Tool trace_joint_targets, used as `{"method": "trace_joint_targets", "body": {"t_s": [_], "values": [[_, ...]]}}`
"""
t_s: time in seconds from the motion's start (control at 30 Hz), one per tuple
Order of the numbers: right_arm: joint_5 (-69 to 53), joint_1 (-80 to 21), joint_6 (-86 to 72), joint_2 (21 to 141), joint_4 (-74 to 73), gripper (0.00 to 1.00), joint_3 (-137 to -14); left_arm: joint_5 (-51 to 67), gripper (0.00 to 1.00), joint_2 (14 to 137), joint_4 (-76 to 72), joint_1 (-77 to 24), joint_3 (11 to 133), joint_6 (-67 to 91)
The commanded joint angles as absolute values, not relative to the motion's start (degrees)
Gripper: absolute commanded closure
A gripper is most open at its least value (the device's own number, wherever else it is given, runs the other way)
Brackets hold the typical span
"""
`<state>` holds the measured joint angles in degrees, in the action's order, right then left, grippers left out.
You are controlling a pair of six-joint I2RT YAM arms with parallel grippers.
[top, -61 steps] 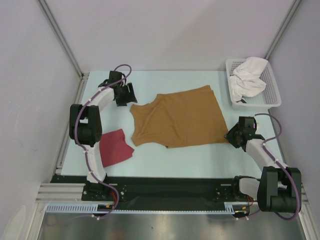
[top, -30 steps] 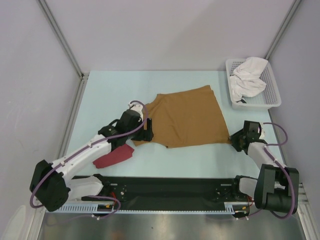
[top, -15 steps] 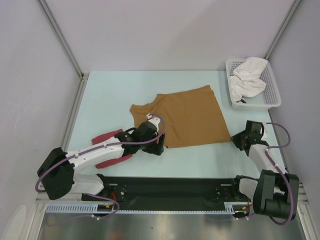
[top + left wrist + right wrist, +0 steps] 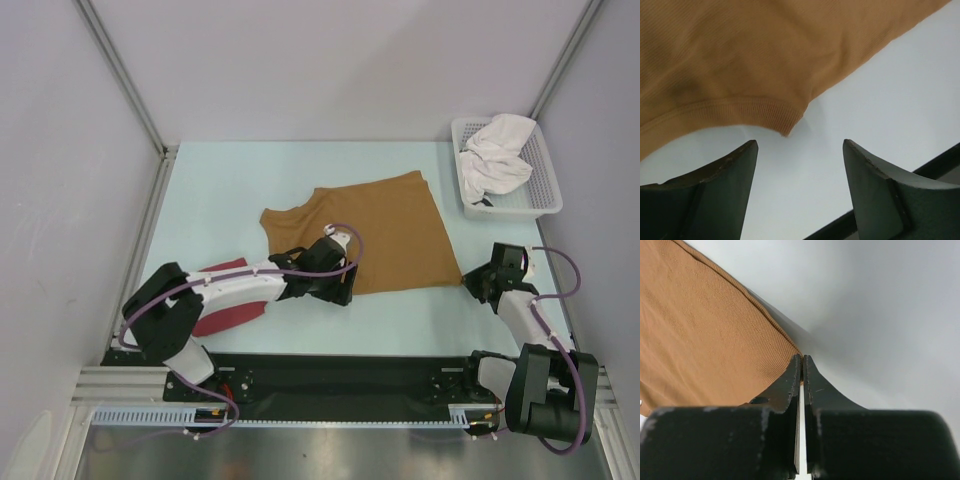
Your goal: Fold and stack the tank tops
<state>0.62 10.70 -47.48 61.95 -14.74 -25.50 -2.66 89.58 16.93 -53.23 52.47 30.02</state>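
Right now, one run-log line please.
left gripper: open at near edge of tan tank top | right gripper: shut at its near-right corner, hold unconfirmed | dark red tank top: partly under left arm

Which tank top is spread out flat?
The tan-brown cloth tank top, spread open mid-table. The dark red cloth tank top lies small, partly hidden under the left arm.

The tan top [image 4: 385, 225] is an even orange-brown in a fine ribbed knit, with a ribbed band along its edge. The red top [image 4: 226, 319], at the table's near left edge, is plain dark red. The table [image 4: 230, 190] is pale blue-green. At the far right corner, the basket [image 4: 546, 204] is white mesh and the cloth [image 4: 497, 155] in it is white. The left arm [image 4: 240, 285] and right arm [image 4: 520, 312] are white and black, with purple cables [image 4: 562, 262]. The left gripper [image 4: 800, 144] looks dark green, the right gripper [image 4: 802, 360] black.
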Motion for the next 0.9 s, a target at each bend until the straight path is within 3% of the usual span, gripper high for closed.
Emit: {"method": "trace_joint_targets", "body": {"t_s": [0.0, 0.1, 0.23, 0.3, 0.43, 0.57, 0.87], "values": [[0.6, 11.2, -46.2, 60.9, -14.9, 1.0, -25.6, -2.1, 0.26, 92.9, 14.3, -53.6, 56.5, 30.2], [0.5, 11.3, -46.1, 60.9, -14.8, 1.0, -25.3, -4.4, 0.29, 94.7, 13.8, -53.6, 56.6, 30.7], [-1.2, 11.6, -45.8, 60.9, -14.5, 1.0, -25.2, -3.3, 0.49, 96.8, 12.1, -53.6, 56.0, 31.0], [-1.3, 11.8, -45.5, 60.8, -14.6, 1.0, -25.3, -2.6, 0.52, 97.1, 10.6, -53.6, 55.4, 31.1], [-1.8, 11.9, -44.6, 60.0, -15.4, 1.0, -25.5, -4.3, 0.79, 97.9, 10.0, -53.6, 55.2, 31.4], [-0.7, 11.9, -43.3, 59.0, -17.9, 1.0, -26.0, -3.7, 1.0, 97.1, 9.8, -53.9, 53.6, 31.5], [1.5, 12.0, -41.9, 54.9, -23.5, 1.0, -26.0, -1.1, 1.0, 92.9, 9.9, -57.6, 47.6, 34.5]]}}
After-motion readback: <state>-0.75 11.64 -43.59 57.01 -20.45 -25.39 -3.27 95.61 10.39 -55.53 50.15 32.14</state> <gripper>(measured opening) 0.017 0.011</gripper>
